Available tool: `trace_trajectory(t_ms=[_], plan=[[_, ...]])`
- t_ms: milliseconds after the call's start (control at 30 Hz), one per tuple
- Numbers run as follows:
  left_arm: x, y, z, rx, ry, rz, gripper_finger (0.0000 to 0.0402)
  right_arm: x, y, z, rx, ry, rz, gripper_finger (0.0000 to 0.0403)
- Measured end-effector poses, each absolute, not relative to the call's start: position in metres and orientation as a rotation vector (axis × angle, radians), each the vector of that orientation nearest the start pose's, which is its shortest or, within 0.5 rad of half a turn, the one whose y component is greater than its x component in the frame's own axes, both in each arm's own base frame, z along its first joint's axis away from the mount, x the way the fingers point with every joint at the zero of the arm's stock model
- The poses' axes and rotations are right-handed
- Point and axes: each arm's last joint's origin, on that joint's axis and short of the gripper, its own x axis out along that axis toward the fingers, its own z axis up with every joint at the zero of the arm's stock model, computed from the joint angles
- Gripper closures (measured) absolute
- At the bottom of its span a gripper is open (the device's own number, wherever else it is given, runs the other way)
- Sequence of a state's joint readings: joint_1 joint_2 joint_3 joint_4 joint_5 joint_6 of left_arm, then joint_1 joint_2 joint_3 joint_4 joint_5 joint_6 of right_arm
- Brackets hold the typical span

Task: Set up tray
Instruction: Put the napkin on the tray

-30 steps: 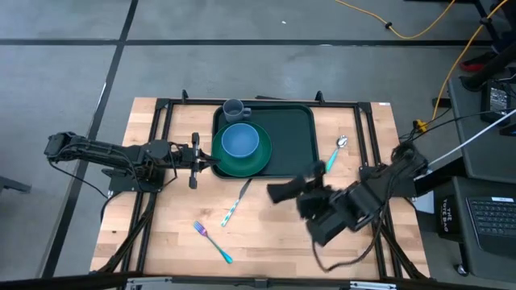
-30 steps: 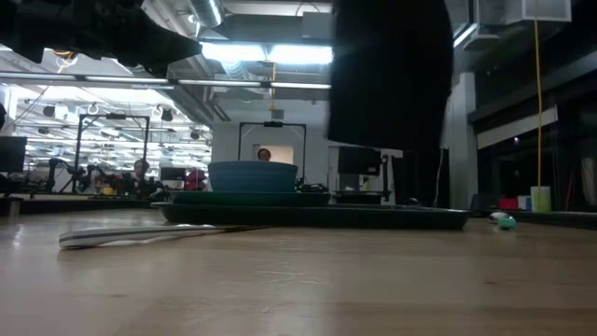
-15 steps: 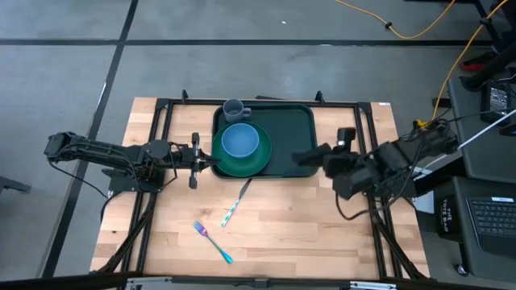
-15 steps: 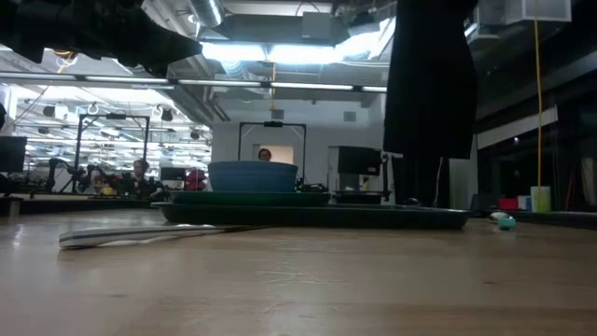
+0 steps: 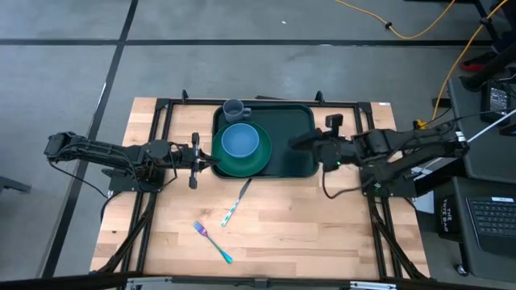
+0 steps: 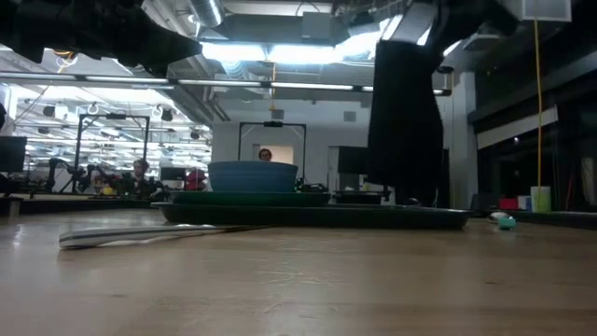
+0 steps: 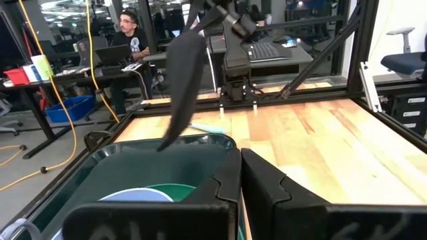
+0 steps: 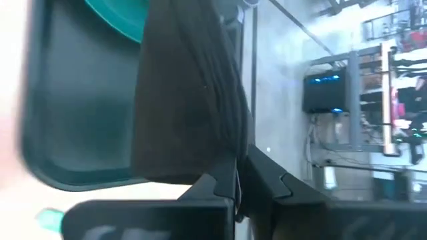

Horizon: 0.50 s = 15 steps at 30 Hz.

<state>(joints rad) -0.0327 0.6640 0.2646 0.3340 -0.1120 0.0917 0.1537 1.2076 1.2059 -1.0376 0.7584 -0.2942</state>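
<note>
The dark green tray [image 5: 292, 129] lies at the table's far middle and carries a round green plate [image 5: 255, 163] with a blue bowl [image 5: 239, 139] and a grey cup [image 5: 234, 109]. My right gripper [image 5: 319, 148] hovers over the tray's right part, shut on a black napkin [image 5: 301, 141]. The napkin [image 6: 406, 121] hangs down to about the tray's rim [image 6: 392, 217]. My left gripper [image 5: 211, 161] is shut high above the tray's left rim. My right gripper [image 8: 237, 167] pinches the napkin's upper end [image 8: 223, 157] between its two fingers, slanting down from the table's right. The cloth is bunched in several folds and hangs slack below the fingers [image 7: 183, 80]; whether its lower tip touches the tray I cannot tell. My left gripper [image 7: 240, 163] has its shut fingertips well above the tray's left rim, not touching it.
A knife with a teal handle [image 5: 235, 206] and a fork [image 5: 211, 242] lie on the wood near of the tray. A teal spoon handle [image 6: 504, 221] lies right of the tray. A black frame runs around the table. People sit in the room behind.
My right gripper has carried the napkin from above the table's near-right part toward the far edge and a little right, to above the tray's right part. It has come down, so the napkin's lower end now hangs near the tray's rim.
</note>
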Motion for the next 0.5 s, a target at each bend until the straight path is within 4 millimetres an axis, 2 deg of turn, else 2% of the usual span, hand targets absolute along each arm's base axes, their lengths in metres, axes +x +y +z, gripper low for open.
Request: trace_trajectory(t_ms=[267, 500], plan=[[0.157, -0.002, 0.220, 0.097, 0.070, 0.077, 0.0396, 0.231, -0.025, 0.322, -0.836, 1.052, -0.442, 0.0388], [0.157, -0.002, 0.220, 0.097, 0.070, 0.078, 0.0395, 0.241, -0.060, 0.316, -0.908, 0.980, -0.419, 0.0388]])
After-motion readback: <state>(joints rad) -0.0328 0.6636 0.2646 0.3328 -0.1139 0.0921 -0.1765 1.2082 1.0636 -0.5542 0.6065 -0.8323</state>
